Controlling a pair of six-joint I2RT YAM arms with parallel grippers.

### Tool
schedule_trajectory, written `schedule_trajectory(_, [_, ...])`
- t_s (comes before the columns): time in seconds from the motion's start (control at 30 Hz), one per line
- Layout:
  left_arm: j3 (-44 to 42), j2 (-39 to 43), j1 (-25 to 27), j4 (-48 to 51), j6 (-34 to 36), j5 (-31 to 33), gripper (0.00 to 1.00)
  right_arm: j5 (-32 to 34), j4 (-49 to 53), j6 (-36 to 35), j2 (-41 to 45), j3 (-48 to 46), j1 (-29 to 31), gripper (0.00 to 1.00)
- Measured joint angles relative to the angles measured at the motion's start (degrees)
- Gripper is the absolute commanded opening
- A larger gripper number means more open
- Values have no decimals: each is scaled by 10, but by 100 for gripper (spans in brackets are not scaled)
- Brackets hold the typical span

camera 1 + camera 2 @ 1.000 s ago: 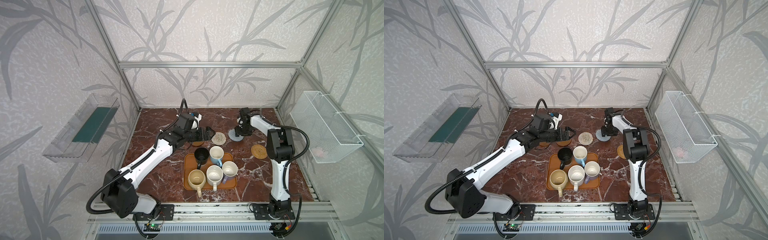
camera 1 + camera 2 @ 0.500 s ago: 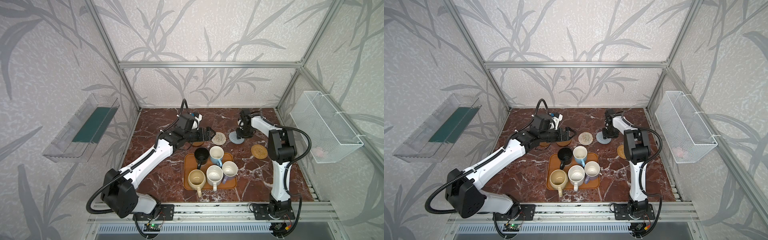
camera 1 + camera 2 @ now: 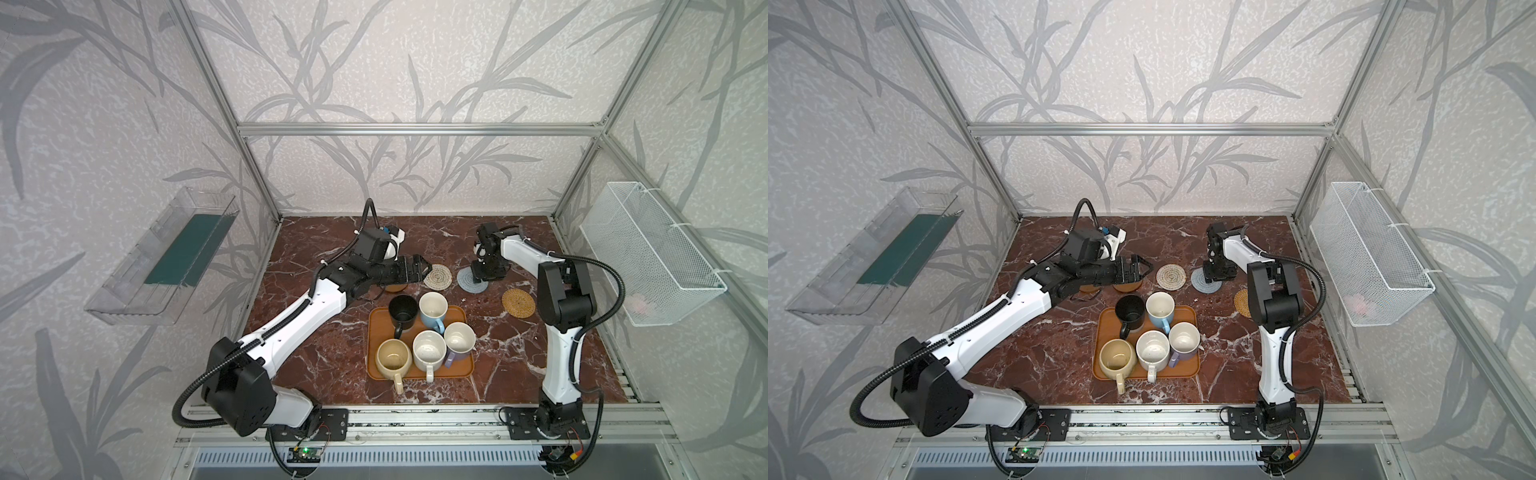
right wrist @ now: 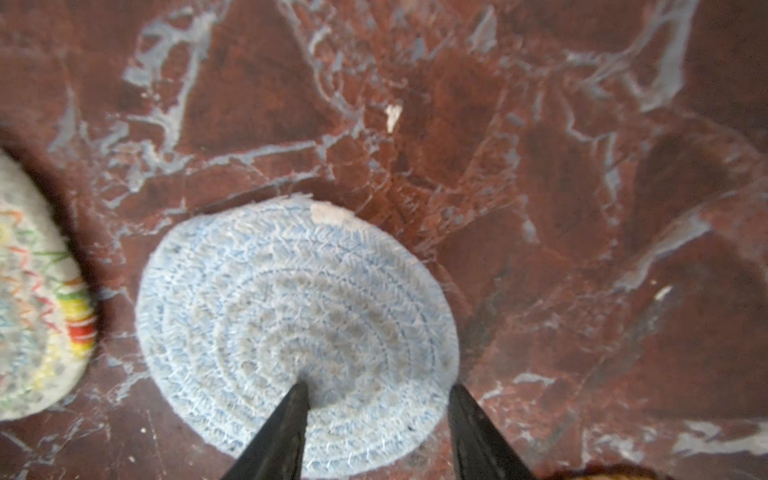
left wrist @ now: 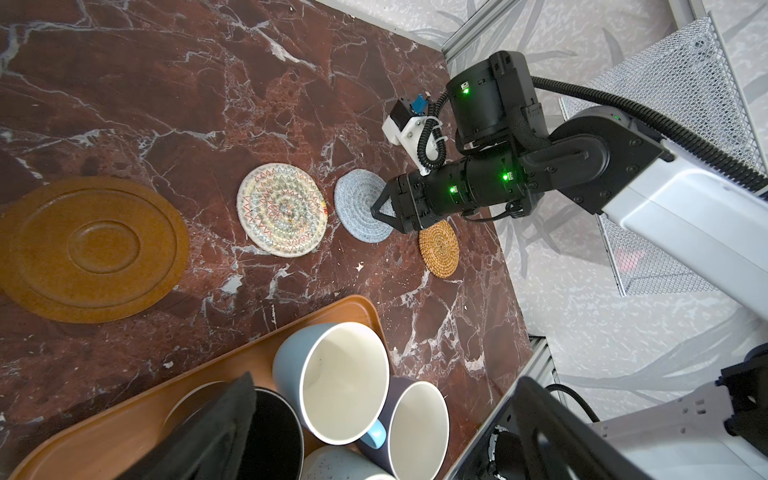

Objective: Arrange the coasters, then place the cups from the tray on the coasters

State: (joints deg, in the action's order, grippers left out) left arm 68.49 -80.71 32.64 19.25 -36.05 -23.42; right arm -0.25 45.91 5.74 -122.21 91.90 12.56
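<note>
My right gripper (image 4: 378, 386) is open and points down at the grey woven coaster (image 4: 291, 303). One fingertip (image 4: 297, 395) rests on its middle, the other stands at its rim. The cream woven coaster (image 3: 437, 276) and the rattan coaster (image 3: 518, 302) lie on either side of it. My left gripper (image 3: 419, 266) hangs wide open and empty over a brown wooden coaster (image 5: 93, 249), next to the cream one. The black (image 3: 402, 311), light blue (image 3: 433, 307), cream-yellow (image 3: 392, 360), white (image 3: 429, 356) and lavender (image 3: 459, 338) cups stand on the tray (image 3: 376, 328).
A second brown coaster (image 3: 1088, 287) shows partly under the left arm. A clear bin (image 3: 166, 257) hangs on the left wall and a wire mesh basket (image 3: 648, 253) on the right wall. Marble tabletop (image 3: 324, 357) lies bare left of the tray.
My right gripper's jaws have narrowed a little and it has slid a little over the table with the grey coaster. The left arm has not moved.
</note>
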Motion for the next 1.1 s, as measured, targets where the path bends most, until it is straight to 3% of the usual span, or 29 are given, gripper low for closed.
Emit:
schedule_trajectory(0.43, [-6,8,2,4,0,9,99,7,19,3,-13,26,3,58])
schedule_trajectory(0.67, [-6,8,2,13,3,12,99,6,7,7,28,26,5,64])
schedule_trajectory(0.73, [-5,8,2,16,3,13,99,7,3,9,56,23,5,75])
schedule_trajectory(0.83, [-3,9,3,23,4,19,99,6,-11,17,114,1,5,99])
schedule_trajectory(1.1, [10,30,23,36,5,35,99,6,-41,33,316,-129,5,99])
